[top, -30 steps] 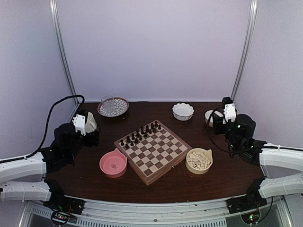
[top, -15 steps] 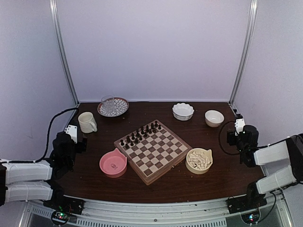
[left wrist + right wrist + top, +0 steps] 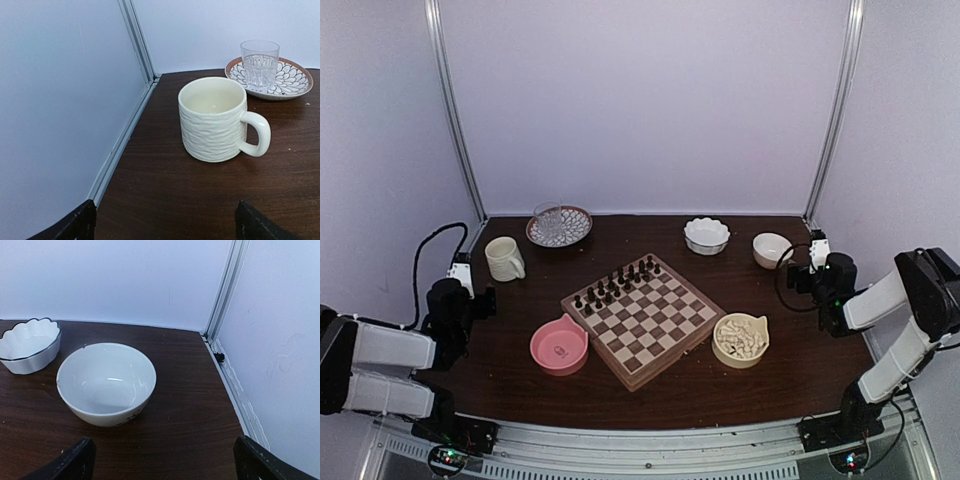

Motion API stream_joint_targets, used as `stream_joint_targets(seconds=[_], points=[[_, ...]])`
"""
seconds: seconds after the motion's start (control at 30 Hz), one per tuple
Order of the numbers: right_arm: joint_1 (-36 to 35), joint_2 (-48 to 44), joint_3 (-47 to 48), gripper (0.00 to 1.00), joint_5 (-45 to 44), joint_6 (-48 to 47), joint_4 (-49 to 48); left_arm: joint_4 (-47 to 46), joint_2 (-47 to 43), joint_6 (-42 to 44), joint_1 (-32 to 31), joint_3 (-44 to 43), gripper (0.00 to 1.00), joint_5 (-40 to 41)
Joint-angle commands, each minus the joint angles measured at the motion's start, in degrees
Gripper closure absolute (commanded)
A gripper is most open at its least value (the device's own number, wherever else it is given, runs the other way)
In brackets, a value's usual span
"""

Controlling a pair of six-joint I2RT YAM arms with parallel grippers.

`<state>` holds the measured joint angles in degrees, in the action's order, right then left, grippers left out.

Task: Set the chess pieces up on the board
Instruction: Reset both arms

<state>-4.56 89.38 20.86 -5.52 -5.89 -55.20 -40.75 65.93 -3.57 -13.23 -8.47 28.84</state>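
Overhead view first. The board (image 3: 655,325) sits at the table's centre, turned so a corner points to 6 o'clock. The dark chess pieces (image 3: 615,283) stand in two rows along its 10 o'clock edge, which looks like one side already set. A cream bowl (image 3: 740,361) touches or nearly touches the board's 4 o'clock edge and holds the white pieces (image 3: 740,335). It is probably kept there so they are close to the empty rows they must fill. A pink bowl (image 3: 536,350) at 8 o'clock of the board appears empty. The left gripper (image 3: 478,296) rests low at the table's 9 o'clock and the right gripper (image 3: 801,279) at 3 o'clock. Both are well apart from the board, likely parked to leave it unobstructed.

Left wrist view: the two fingertips (image 3: 75,222) show only in the bottom corners, spread wide with bare tabletop between them, so this gripper is fully open and holds nothing. A cream mug (image 3: 212,120) stands upright ahead, its handle toward 3 o'clock. A glass (image 3: 259,60) stands on a patterned plate (image 3: 296,82) beyond it at 1 o'clock.

Right wrist view: the fingertips (image 3: 75,460) are likewise wide apart and empty. A plain white bowl (image 3: 105,385) sits ahead, with a scalloped bowl (image 3: 27,347) at 10 o'clock. Neither bowl shows any pieces inside.
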Motion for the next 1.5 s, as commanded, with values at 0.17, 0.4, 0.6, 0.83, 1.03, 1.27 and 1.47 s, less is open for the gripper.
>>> stream_joint_targets(seconds=[0.17,0.4,0.6,0.83,1.03,1.27,1.47], points=[[0.7,-0.3,1.3,0.01,-2.6,2.1,1.0,-9.5,8.1,-1.6,10.0,-2.9,0.10,-18.4],[0.7,-0.3,1.4,0.00,-2.6,2.2,1.2,-6.2,9.4,-1.7,13.9,-5.3,0.14,-22.2],[0.7,-0.3,1.3,0.00,-2.5,2.1,1.1,-6.7,8.8,-0.2,14.0,-4.7,0.17,-19.7],[0.7,-0.3,1.4,0.01,-2.5,2.1,1.1,-20.3,20.0,-1.7,16.4,-4.6,0.16,-31.8],[0.7,-0.2,1.3,0.01,-2.5,2.1,1.2,-14.1,23.7,-1.0,16.8,-9.4,0.02,-35.1],[0.6,-0.3,1.4,0.00,-2.5,2.1,1.2,-12.7,23.8,0.2,16.3,-10.3,0.02,-36.3],[0.7,-0.3,1.4,0.00,-2.5,2.2,1.2,-12.7,23.8,0.2,16.2,-10.3,0.02,-36.3]])
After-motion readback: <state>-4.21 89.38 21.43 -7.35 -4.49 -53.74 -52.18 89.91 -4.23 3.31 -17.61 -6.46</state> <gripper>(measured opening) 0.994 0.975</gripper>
